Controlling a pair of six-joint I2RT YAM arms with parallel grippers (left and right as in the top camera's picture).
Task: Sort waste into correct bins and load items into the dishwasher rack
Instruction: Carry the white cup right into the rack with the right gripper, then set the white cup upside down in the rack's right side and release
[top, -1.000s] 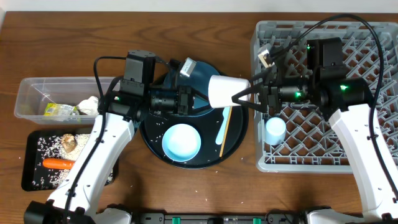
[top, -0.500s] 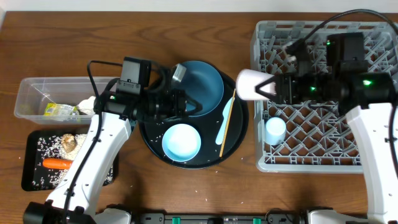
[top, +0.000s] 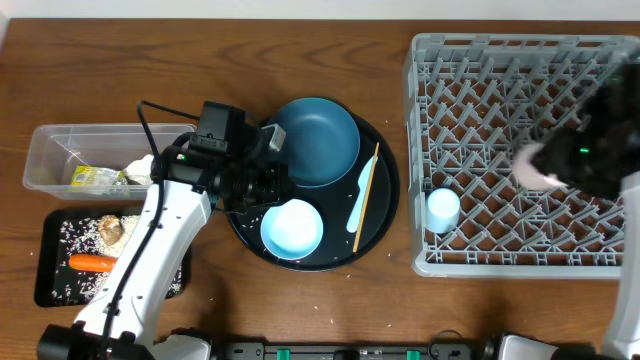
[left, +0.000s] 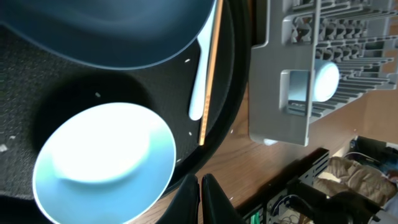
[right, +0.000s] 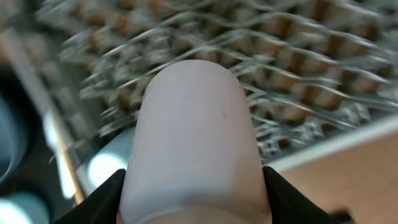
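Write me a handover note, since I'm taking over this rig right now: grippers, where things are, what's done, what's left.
Left gripper: shut, empty, low over the round black tray by the light-blue bowl.
Right gripper: shut on the pink cup, above the dishwasher rack.
Done: light-blue cup sits in the rack; wrapper and tissue in the clear tub; carrot and food scraps in the black tray.
Left: set the pink cup down, then load the dark blue plate, bowl, light-blue knife and chopstick, all on the round tray.
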